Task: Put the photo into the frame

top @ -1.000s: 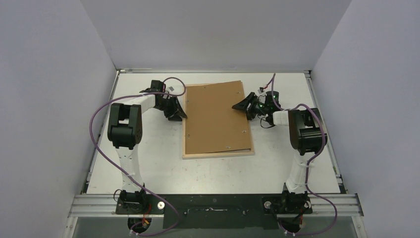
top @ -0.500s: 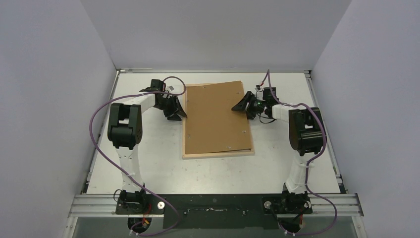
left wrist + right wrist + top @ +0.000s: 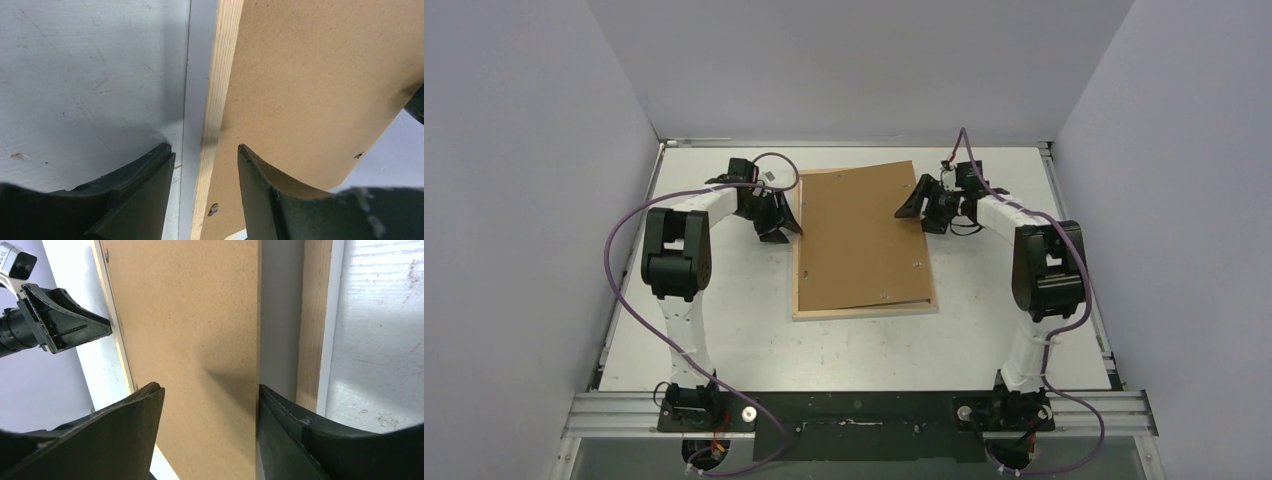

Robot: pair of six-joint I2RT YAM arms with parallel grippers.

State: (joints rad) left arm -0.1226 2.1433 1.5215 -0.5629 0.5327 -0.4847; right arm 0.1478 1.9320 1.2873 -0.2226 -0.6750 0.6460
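Jaws at 10 and 2 o'clock gape, gripping nothing; backing board (image 3: 859, 240) lies skewed, could jam crooked on the frame (image 3: 864, 311).

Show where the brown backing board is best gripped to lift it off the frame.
Probably the backing board by its right long edge, coming from the right: there a gap shows between it and the frame's rim, room for a claw finger; on the left it meets the rim.
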